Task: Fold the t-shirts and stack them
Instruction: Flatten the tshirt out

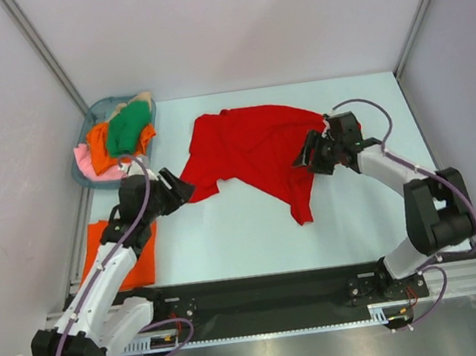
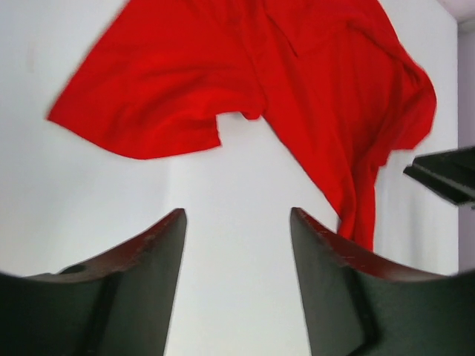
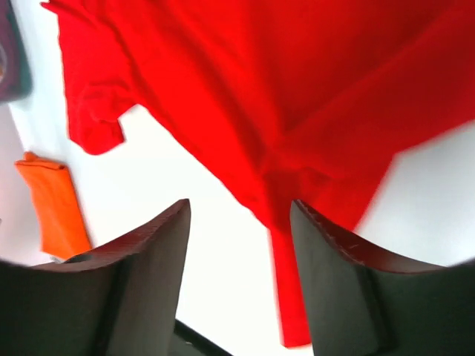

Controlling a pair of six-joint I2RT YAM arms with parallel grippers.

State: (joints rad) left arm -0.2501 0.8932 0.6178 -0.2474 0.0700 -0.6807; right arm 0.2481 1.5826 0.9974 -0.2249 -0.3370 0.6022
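A blue-grey plastic basket (image 1: 83, 156) at the table's (image 1: 245, 234) ten o'clock corner holds a heap of four crumpled t-shirts: a green t-shirt (image 1: 129, 127) on top, an orange t-shirt (image 1: 99, 149) under it, a pink t-shirt (image 1: 89, 168) at the basket's seven o'clock side and a beige t-shirt (image 1: 141, 98) peeking out at its one o'clock rim.

Two more shirts lie on the table. One red t-shirt (image 1: 251, 145) is spread loosely and wrinkled from the centre toward twelve o'clock, with a tail of cloth trailing toward six. One folded orange t-shirt (image 1: 122, 244) sits at eight o'clock, beside the left arm.

The left gripper (image 1: 183, 189) sits just beside the red shirt's eight o'clock corner, jaws parted, with only bare table between them. The right gripper (image 1: 305, 153) is at the shirt's three o'clock edge, jaws likewise apart and gripping nothing; whether it touches the cloth cannot be told.
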